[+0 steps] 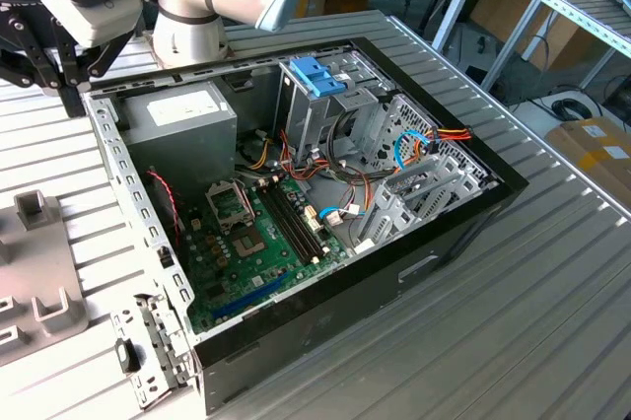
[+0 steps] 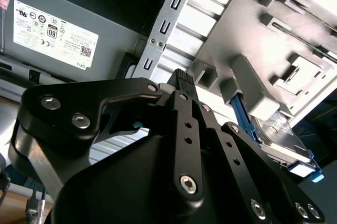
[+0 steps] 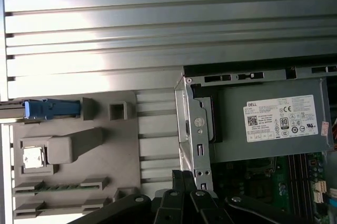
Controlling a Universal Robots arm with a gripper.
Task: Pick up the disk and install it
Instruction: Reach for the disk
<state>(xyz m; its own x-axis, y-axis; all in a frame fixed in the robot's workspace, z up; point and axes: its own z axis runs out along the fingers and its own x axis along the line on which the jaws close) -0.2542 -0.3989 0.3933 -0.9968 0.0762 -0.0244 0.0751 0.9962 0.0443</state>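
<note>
The disk [image 2: 279, 140] stands on edge in the grey fixture [image 1: 39, 282] at the exterior view's left edge, beside the computer case [image 1: 325, 314]. It looks rigid, fairly heavy and shock-sensitive, best gripped across the 2 long sides of its blue carrier frame [image 3: 50, 109]. Farther back, upper left, the gripper [image 1: 71, 97] hovers empty, jaws apparently drawn together.

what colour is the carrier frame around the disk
Blue. The carrier frame shows best in the second wrist view, edging the grey-metal disk.
</note>
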